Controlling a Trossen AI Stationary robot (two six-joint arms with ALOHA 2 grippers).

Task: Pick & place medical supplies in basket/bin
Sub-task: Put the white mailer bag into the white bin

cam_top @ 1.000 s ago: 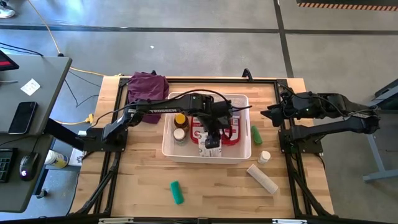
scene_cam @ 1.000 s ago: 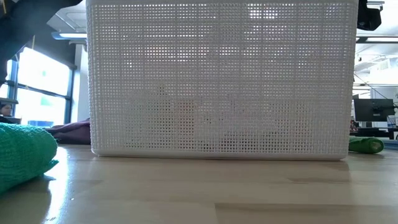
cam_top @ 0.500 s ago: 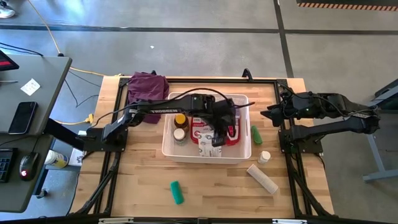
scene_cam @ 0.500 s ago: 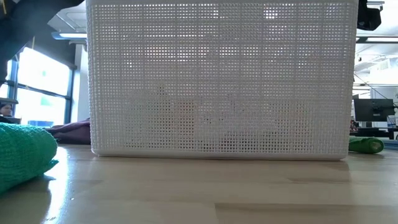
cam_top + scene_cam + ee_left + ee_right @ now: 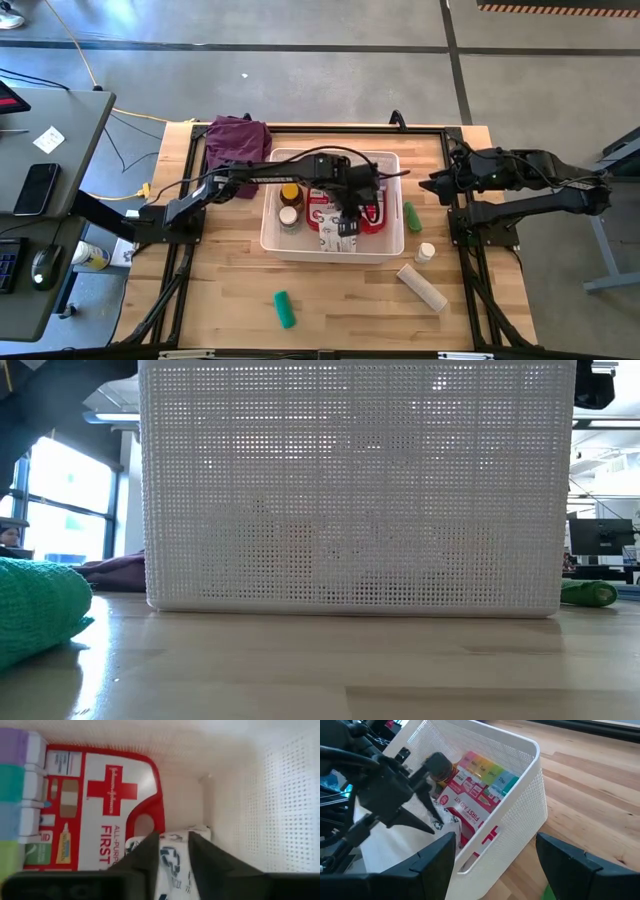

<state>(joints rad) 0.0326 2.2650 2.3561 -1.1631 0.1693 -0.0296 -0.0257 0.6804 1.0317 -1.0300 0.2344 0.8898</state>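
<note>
The white basket [image 5: 272,238] stands mid-table and fills the low view [image 5: 350,490]. Inside lie the red first-aid pouch [image 5: 107,795], the rainbow pill organizer [image 5: 487,768], an amber bottle [image 5: 291,192] and a smaller bottle [image 5: 288,215]. My left gripper [image 5: 347,218] reaches down into the basket, open just above the white printed packet [image 5: 172,865]. My right gripper [image 5: 495,870] is open and empty, hovering off the basket's right end [image 5: 428,185]. A green tube [image 5: 411,216], a white-capped bottle [image 5: 426,251] and a beige roll [image 5: 421,287] lie on the table. My left gripper holds its two fingers apart over the white packet, coming from above and pointing down into the basket. The packet lies low in the basket, next to the red pouch and near the basket's wall.
A green roll [image 5: 285,308] lies near the table's front edge and shows at the left of the low view [image 5: 40,610]. A purple cloth [image 5: 237,140] lies at the far left corner. A desk with a phone and mouse stands left of the table.
My left gripper has shifted a little toward the table's right edge inside the basket, while the white packet has stayed where it lay. The right arm has kept still.
</note>
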